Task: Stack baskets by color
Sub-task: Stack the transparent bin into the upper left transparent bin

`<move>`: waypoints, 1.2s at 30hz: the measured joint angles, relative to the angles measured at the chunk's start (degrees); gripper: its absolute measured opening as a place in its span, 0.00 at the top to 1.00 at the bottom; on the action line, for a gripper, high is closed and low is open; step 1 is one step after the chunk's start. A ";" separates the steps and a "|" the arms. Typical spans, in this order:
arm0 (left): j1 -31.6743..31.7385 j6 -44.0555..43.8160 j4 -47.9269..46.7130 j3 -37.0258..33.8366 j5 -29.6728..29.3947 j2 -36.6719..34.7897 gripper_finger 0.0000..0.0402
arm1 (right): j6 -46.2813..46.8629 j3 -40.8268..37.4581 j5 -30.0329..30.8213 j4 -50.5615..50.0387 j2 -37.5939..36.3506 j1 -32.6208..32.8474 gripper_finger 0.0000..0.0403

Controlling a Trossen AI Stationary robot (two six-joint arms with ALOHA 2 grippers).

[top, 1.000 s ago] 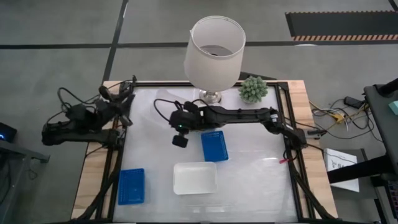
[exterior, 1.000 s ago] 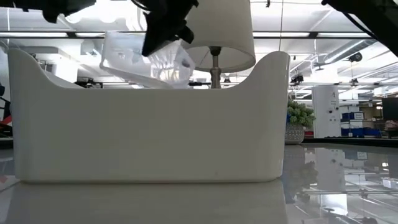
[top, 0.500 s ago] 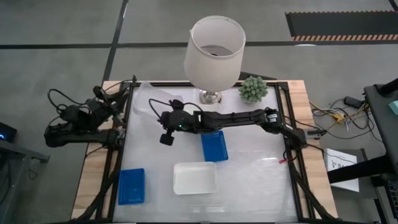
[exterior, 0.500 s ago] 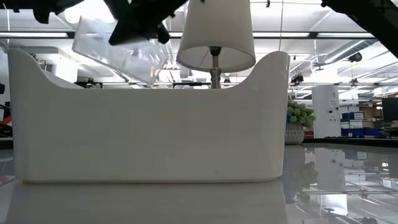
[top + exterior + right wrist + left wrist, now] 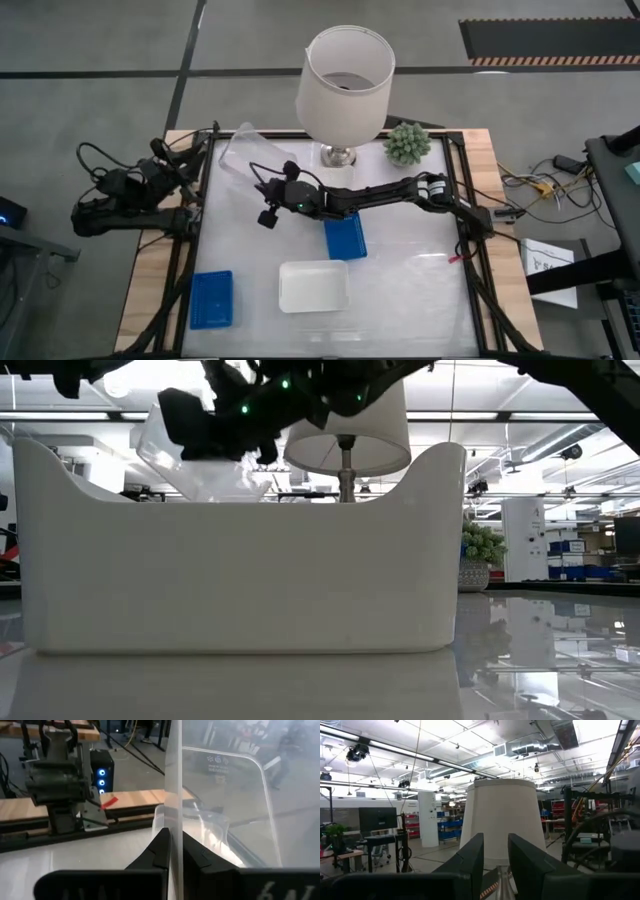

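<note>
Two blue baskets lie flat on the table, one at the middle point(image 5: 345, 235) and one at the near left point(image 5: 211, 299). A white basket point(image 5: 314, 286) sits between them near the front edge and fills the low view point(image 5: 240, 550). My right gripper point(image 5: 268, 186) point(image 5: 171, 837) reaches across to the far left and is shut on a clear plastic container point(image 5: 243, 150) point(image 5: 200, 460). My left gripper point(image 5: 193, 163) point(image 5: 495, 870) waits at the table's left edge, slightly open with nothing between its fingers. My right gripper pinches one thin wall of the clear container point(image 5: 174, 795) between its two fingers. The fingers run about level, coming from the table's right. The container is tilted and reaches past the fingertips toward the far left corner. The white basket hides its underside in the low view.
A lamp with a white shade point(image 5: 345, 85) stands at the far middle, and a small green plant point(image 5: 407, 143) sits to its right. The left arm's cables point(image 5: 110, 165) lie off the left edge.
My right gripper has swung from pointing down to about level. It has gone toward the table's far left corner, staying shut on the clear container. The container went with it and now tilts closer to the corner.
</note>
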 joint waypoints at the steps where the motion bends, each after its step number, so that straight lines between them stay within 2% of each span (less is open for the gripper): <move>1: 0.00 0.00 0.00 0.00 0.00 0.00 0.82 | -0.01 -0.57 -0.02 0.52 0.00 -0.18 0.98; 11: 0.00 0.00 0.03 0.00 0.00 0.04 0.82 | 1.51 -2.62 -0.04 0.76 0.00 -1.29 0.96; 23: 0.00 0.02 0.02 0.00 -0.04 0.02 0.82 | 1.52 -2.49 -0.17 0.99 0.00 -1.34 0.77; 36: -0.02 0.00 -0.02 0.00 -0.28 0.02 0.82 | 1.53 -2.49 -2.19 0.92 0.00 -1.34 0.62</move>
